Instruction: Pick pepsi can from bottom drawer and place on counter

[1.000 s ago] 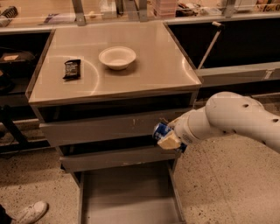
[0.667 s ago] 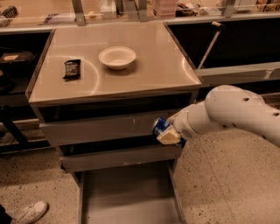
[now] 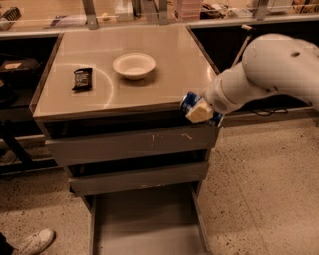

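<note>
The blue pepsi can (image 3: 190, 102) is held in my gripper (image 3: 199, 110) at the front right corner of the counter (image 3: 164, 64), about level with its front edge. The gripper's cream fingers (image 3: 201, 112) are shut on the can, which is tilted. My white arm comes in from the right. The bottom drawer (image 3: 147, 224) stands pulled out at the bottom of the view, and its grey floor shows nothing on it.
A white bowl (image 3: 133, 65) and a dark snack packet (image 3: 82, 78) lie on the counter. Two closed grey drawers (image 3: 129, 144) sit below it. A tan ledge with metal posts (image 3: 99, 15) runs behind. A white shoe (image 3: 32, 242) is at bottom left.
The gripper has lifted the can from drawer-front height up to the counter's front right edge. The arm has risen with it.
</note>
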Controlling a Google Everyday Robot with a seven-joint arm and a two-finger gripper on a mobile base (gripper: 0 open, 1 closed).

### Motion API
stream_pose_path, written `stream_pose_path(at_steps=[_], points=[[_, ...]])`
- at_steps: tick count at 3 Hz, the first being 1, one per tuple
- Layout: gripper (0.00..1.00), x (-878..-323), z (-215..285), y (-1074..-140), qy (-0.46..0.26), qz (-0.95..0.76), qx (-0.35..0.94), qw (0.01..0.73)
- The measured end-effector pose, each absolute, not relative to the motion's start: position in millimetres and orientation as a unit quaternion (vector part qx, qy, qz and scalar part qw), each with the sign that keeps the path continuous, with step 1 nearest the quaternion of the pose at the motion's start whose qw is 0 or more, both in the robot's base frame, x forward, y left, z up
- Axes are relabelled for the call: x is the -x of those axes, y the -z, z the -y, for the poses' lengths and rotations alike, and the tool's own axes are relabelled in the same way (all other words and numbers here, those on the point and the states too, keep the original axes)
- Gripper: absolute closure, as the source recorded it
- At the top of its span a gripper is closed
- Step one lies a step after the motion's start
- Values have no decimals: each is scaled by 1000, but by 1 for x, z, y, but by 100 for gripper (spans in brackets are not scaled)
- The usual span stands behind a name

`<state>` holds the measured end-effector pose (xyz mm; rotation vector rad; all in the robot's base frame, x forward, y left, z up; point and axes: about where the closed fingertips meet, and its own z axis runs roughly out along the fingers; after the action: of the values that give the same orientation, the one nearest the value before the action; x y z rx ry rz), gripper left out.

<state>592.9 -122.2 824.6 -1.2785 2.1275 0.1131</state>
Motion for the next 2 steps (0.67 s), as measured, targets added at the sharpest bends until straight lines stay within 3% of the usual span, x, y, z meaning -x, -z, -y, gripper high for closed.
stream_pose_path(at_steps=[2], points=[[100, -670, 123, -889, -7, -804, 499, 322]])
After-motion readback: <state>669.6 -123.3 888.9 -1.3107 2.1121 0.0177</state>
